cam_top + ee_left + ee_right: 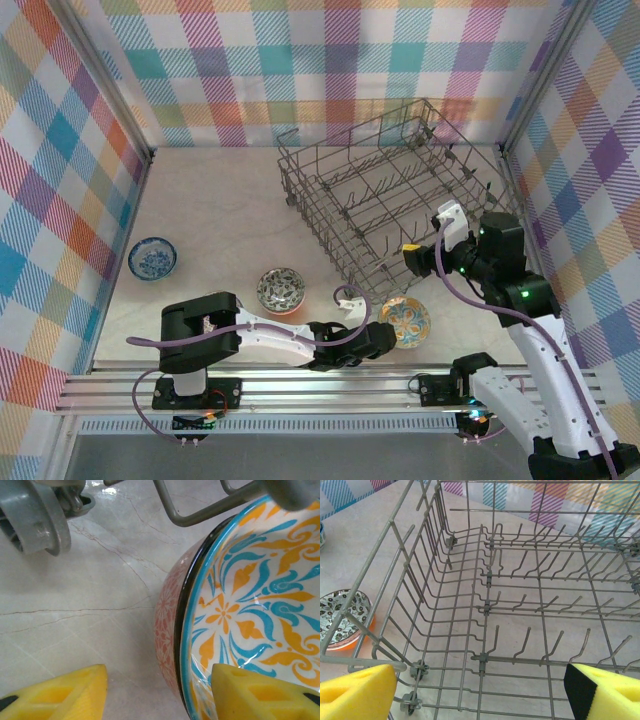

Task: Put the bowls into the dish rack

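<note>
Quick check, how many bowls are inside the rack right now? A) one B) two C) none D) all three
C: no bowl sits among the tines of the dish rack. The blue bowl, the dark-patterned bowl and the orange-yellow bowl all rest on the table outside it.
</note>
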{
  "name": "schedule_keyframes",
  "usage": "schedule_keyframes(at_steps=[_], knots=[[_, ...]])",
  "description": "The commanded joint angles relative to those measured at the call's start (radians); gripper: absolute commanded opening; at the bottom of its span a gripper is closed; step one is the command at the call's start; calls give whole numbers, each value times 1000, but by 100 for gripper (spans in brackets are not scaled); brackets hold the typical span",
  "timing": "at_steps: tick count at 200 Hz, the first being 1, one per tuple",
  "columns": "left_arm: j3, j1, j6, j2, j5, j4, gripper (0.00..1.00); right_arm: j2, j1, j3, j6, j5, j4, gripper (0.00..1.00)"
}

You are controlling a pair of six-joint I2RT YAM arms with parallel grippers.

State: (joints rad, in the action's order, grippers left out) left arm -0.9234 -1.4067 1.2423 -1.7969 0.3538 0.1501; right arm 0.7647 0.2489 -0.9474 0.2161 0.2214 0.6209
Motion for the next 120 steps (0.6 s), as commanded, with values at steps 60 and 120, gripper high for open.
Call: schedule_keyframes(at_steps=[60, 120], knots=[[-47, 5, -30, -26, 19, -70, 43, 7, -1, 10, -12, 25, -33, 88], [-78, 6, -32, -42, 5, -64, 32, 17, 0, 6, -12, 29, -35, 88]])
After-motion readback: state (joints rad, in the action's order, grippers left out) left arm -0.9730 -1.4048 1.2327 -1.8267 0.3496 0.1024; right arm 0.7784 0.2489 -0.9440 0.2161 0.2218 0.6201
